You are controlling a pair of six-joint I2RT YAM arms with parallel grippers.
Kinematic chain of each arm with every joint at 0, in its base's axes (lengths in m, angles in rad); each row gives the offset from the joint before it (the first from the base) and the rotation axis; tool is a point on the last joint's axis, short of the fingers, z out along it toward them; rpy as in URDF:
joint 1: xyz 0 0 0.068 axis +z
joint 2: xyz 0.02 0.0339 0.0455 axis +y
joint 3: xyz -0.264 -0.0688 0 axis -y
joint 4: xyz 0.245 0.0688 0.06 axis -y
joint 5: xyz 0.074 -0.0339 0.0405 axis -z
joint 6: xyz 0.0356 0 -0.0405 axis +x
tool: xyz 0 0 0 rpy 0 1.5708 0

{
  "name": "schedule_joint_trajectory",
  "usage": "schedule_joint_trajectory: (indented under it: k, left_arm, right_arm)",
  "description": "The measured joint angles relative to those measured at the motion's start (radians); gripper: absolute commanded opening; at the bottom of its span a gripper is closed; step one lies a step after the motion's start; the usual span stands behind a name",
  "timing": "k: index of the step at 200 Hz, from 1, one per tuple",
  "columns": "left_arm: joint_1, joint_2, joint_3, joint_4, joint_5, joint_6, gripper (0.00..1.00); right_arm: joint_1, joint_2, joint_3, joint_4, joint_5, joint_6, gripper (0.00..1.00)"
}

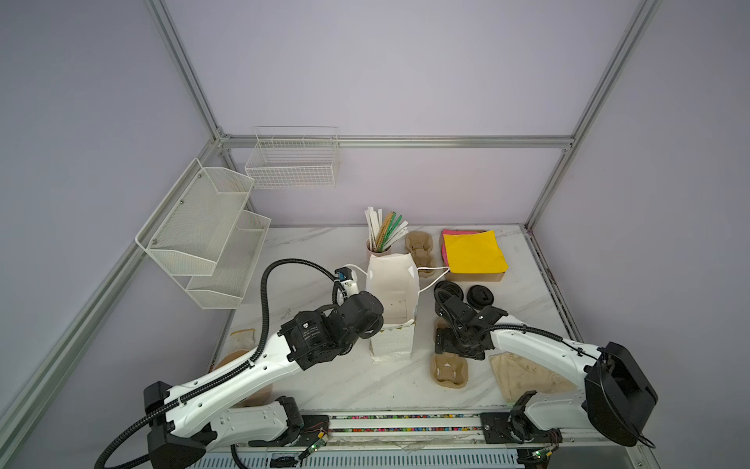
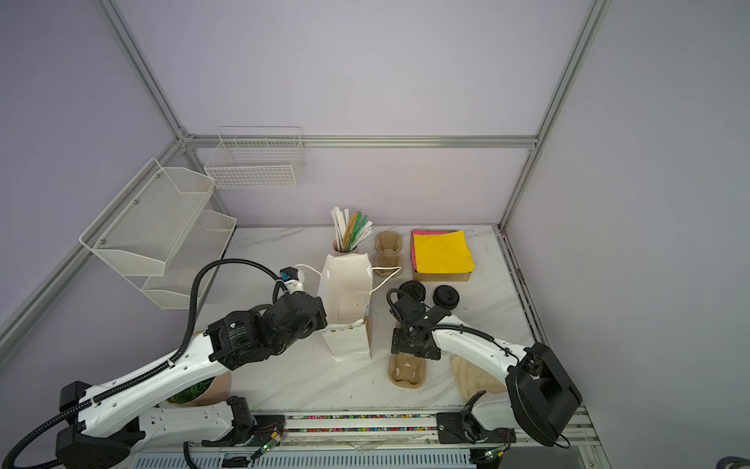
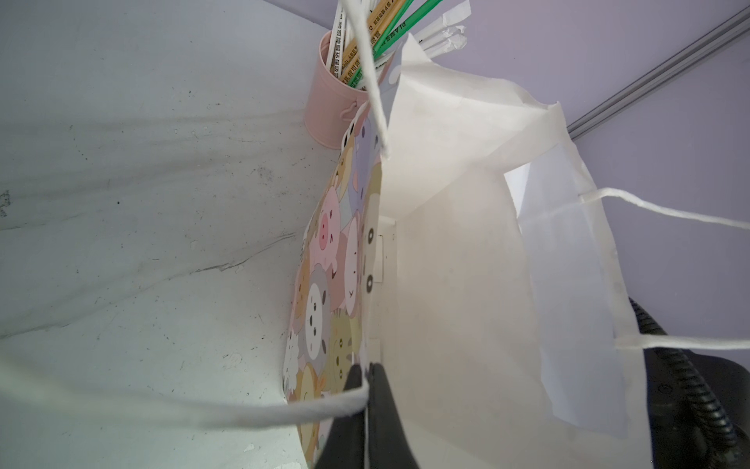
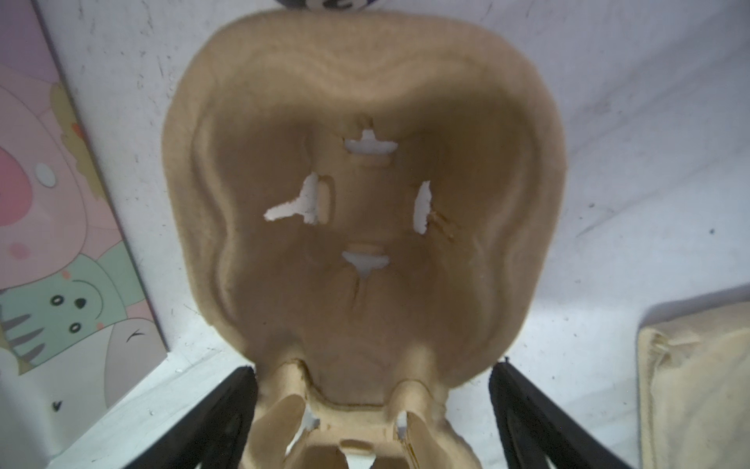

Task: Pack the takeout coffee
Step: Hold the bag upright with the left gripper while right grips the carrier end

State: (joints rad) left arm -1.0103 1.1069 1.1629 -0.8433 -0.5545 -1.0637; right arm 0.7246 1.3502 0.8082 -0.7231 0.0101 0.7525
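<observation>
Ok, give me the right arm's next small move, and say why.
Probably close the right gripper on the pulp cup carrier. Its jaws stand open on either side of the carrier's narrow waist, not yet gripping it. The left gripper is shut on the rim of the paper bag, which stands open and ready.

Matt white paper bag (image 1: 391,284), rough brown moulded-pulp cup carrier (image 4: 365,81), smooth marbled tabletop (image 1: 345,377), white metal wire basket (image 1: 292,170)

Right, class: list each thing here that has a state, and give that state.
paper bag: upright, mouth open.
left gripper: jaws shut on the paper bag's rim.
pulp carrier: lying flat, visible well empty.
right gripper: jaws open, astride the pulp carrier.
pink cup: upright, holding straws.
</observation>
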Motion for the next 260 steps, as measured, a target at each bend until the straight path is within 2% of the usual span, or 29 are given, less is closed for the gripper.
schedule_joint_trajectory:
  k: [203, 234, 260]
  left_arm:
    - [0.000, -0.006, -0.016, 0.028, 0.000, 0.000, 0.00]
    - [0.000, -0.010, -0.026, 0.039, -0.001, 0.000, 0.00]
    - [0.000, -0.013, -0.028, 0.043, 0.000, 0.000, 0.00]
  right_arm:
    - [0.019, 0.004, -0.005, 0.017, 0.014, 0.081, 0.93]
    - [0.032, 0.013, -0.005, 0.017, 0.033, 0.091, 0.91]
    - [0.035, 0.031, -0.005, 0.018, 0.048, 0.097, 0.87]
